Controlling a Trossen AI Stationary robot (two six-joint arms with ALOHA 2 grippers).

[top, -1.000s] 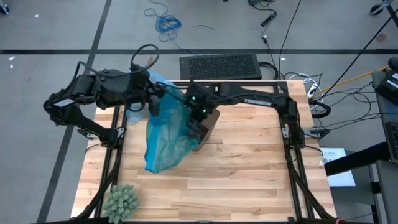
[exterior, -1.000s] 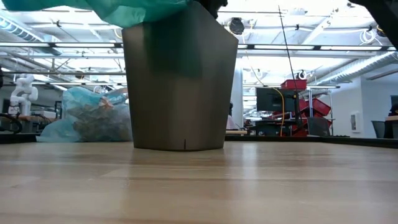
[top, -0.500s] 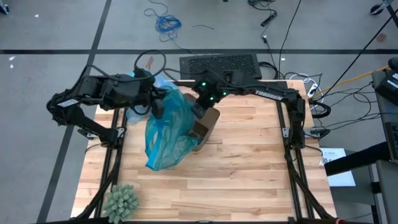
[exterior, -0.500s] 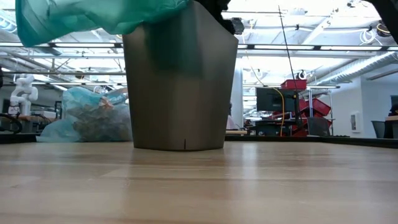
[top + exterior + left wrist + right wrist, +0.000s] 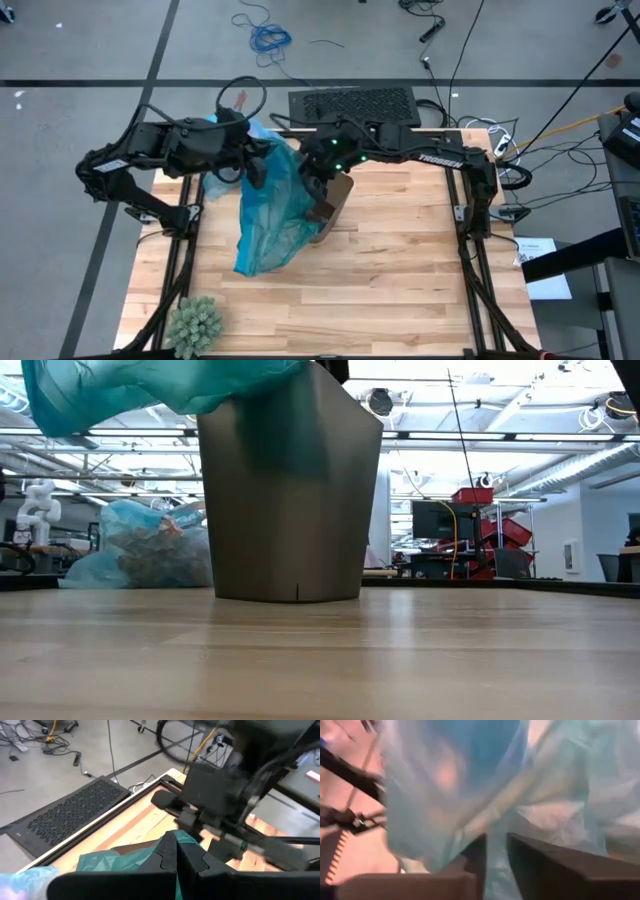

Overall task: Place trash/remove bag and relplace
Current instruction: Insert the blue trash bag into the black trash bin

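Note:
A teal plastic bag (image 5: 270,220) is draped over the left side of a brown bin (image 5: 338,200) that stands upright mid-table; in the low view the teal bag (image 5: 150,385) covers the bin's (image 5: 290,490) top. My left gripper (image 5: 258,170) is shut on the teal bag's upper edge, left of the bin. Above the bin's mouth my right gripper (image 5: 318,188) has its fingers a little apart (image 5: 496,855), with teal plastic close in front. The light blue bag (image 5: 150,550), filled with trash, rests on the table at the far left corner. My left gripper pinches the teal bag's upper edge (image 5: 175,840) between its two fingers, coming from the table's left and slanting down. The plastic hangs from the hold, spreads over the bin's rim and hangs clear of the table toward the near edge. Whether my right gripper touches the teal plastic (image 5: 470,780), I cannot tell.
A green spiky ball (image 5: 193,322) sits at the table's near left corner. A black perforated panel (image 5: 355,105) lies beyond the far edge. Bare wood (image 5: 400,280) stretches right of and in front of the bin.
My right gripper has risen from the bin's mouth and drawn back a little toward the far edge, tipping as it went. The teal bag's left part now sags lower beside the bin's top. The bin has stayed put.

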